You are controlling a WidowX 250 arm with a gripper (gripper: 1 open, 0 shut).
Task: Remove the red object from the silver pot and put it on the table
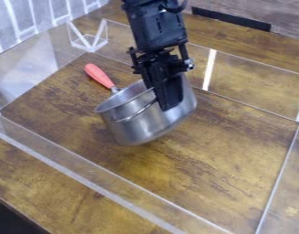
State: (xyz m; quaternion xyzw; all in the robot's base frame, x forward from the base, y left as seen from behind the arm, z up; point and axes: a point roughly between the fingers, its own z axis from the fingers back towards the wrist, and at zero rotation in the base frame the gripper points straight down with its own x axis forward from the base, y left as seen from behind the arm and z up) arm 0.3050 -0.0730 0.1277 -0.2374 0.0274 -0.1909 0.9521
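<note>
The silver pot (139, 125) is held up off the table, leaning slightly with its mouth turned up and left. My black gripper (167, 99) comes down from above over the pot's near right rim, one finger outside and one inside, closed on the wall. The outer finger shows in front of the pot wall, which is pinched between the fingers. The red object is not visible; the pot's inside is blocked by the gripper and the wall. The dark brown wooden table (225, 169) lies all around the pot.
A salmon-red handle (101, 76) lies on the table left of the pot, its lower end running behind the rim. Low clear acrylic walls (66, 174) border the table at front and left. A clear triangular stand (88, 35) sits at the back left.
</note>
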